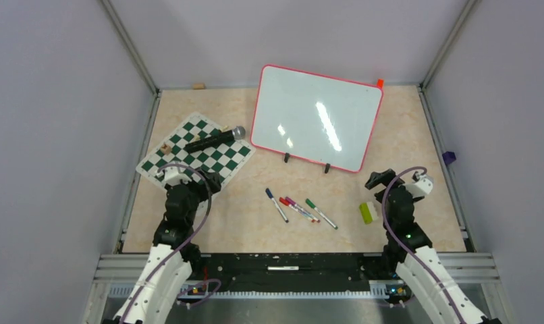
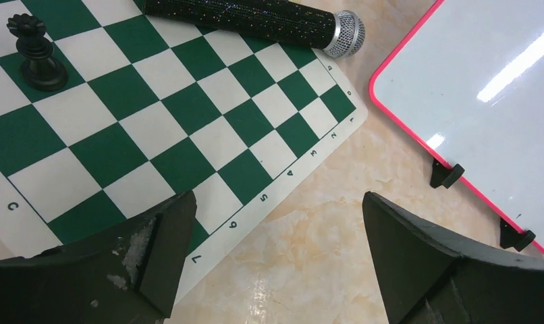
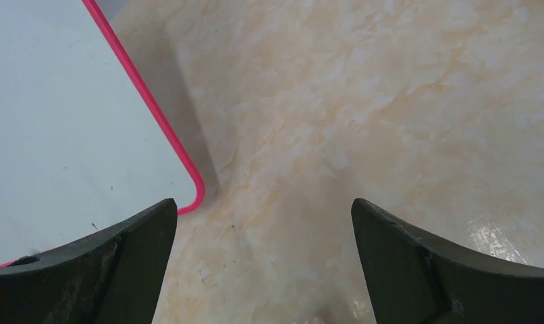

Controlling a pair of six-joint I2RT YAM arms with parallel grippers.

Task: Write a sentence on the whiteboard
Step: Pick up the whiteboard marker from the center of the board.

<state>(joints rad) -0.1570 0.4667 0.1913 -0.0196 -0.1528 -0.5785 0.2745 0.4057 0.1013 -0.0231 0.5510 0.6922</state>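
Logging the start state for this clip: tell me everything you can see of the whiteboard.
The whiteboard is a glossy white rectangle with rounded corners and a thin red-pink frame. It is blank, with ceiling lights reflected in it. It sits at the far centre of the table, turned slightly clockwise, resting on two small black feet along its near edge. Nothing lies on it. A small orange object shows at its far right corner.

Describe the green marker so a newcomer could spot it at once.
Start at the pink-framed whiteboard at the back. Just in front of it a few markers lie in a loose row. The green marker is the rightmost, nearest the lime-green block, and the only one with a green cap.
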